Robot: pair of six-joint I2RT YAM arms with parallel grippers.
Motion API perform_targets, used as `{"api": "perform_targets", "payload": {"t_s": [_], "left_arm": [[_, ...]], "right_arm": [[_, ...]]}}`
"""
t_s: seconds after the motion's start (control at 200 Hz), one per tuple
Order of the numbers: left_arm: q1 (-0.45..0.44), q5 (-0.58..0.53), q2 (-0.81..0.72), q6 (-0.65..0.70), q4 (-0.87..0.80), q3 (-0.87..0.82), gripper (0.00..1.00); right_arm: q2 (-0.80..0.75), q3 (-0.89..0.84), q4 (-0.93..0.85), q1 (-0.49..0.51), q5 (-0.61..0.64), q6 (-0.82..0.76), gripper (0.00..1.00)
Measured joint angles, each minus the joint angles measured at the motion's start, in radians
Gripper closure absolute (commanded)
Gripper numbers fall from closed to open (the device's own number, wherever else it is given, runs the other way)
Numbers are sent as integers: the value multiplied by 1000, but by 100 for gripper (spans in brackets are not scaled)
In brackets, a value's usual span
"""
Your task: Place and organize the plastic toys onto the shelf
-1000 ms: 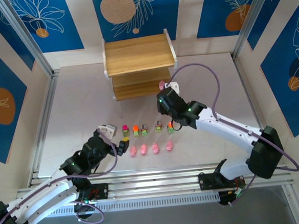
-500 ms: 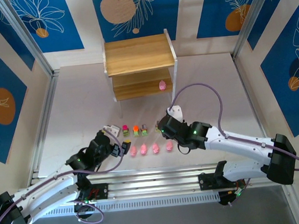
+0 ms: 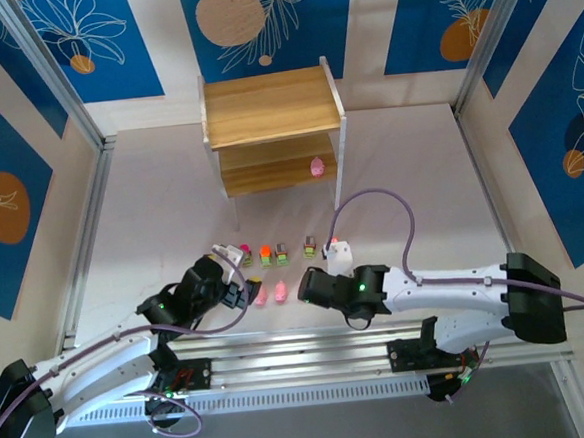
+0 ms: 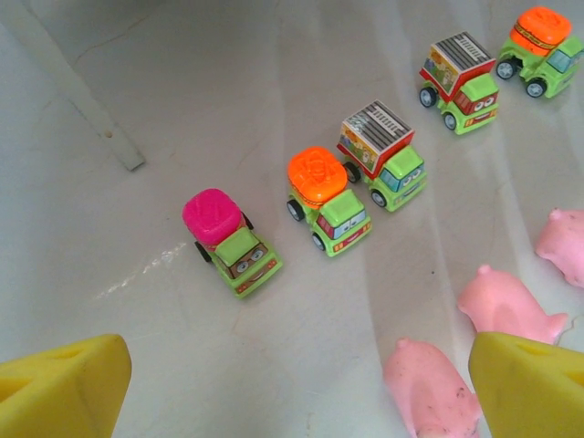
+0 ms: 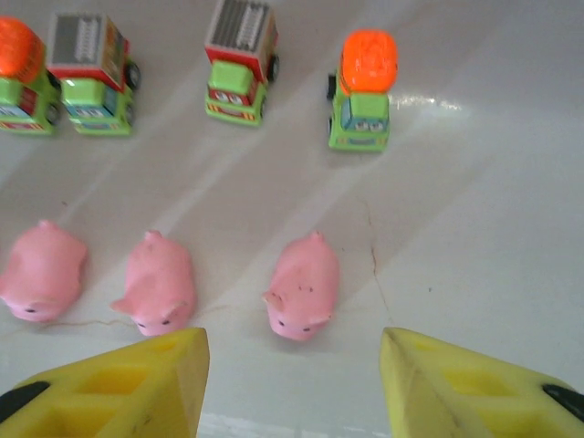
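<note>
Left claw [image 4: 292, 401] is wide and holds nothing, low over the bench [image 4: 182, 100] at the left end of the toy rows. First pig [image 4: 429, 391] lies on the bench just inside one yellow pad [image 4: 529, 383], not gripped. Ahead of the claw is the truck row: pink-top truck [image 4: 230, 242], orange-top truck [image 4: 327, 199], two grey-top trucks [image 4: 383, 155] and an end truck [image 4: 538, 36], also topped orange.

Right claw [image 5: 292, 388] has its pads parted and is empty, low over the right part of the pig row. Rightmost pig [image 5: 301, 290] sits on the bench ahead of the gap, touching neither pad. Middle pig [image 5: 155, 285] is just left of it.

Shelf [image 3: 269, 108] stands at the far side of the bench, well apart from both rows. Shelved pig [image 3: 316, 166] sits on its lower board near the right end.
</note>
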Motion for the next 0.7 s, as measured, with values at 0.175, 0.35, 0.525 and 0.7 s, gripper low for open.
{"api": "perform_targets", "payload": {"t_s": [0.175, 0.35, 0.525, 0.7], "left_arm": [[0, 2, -2, 0, 1, 0, 5], [0, 3, -10, 0, 5, 0, 5], [0, 3, -10, 0, 4, 0, 5], [0, 3, -10, 0, 5, 0, 5]], "right_arm": [[53, -11, -1, 14, 0, 67, 47], [96, -23, 5, 36, 15, 121, 47], [122, -38, 14, 80, 71, 172, 47], [160, -41, 65, 74, 86, 177, 48]]}}
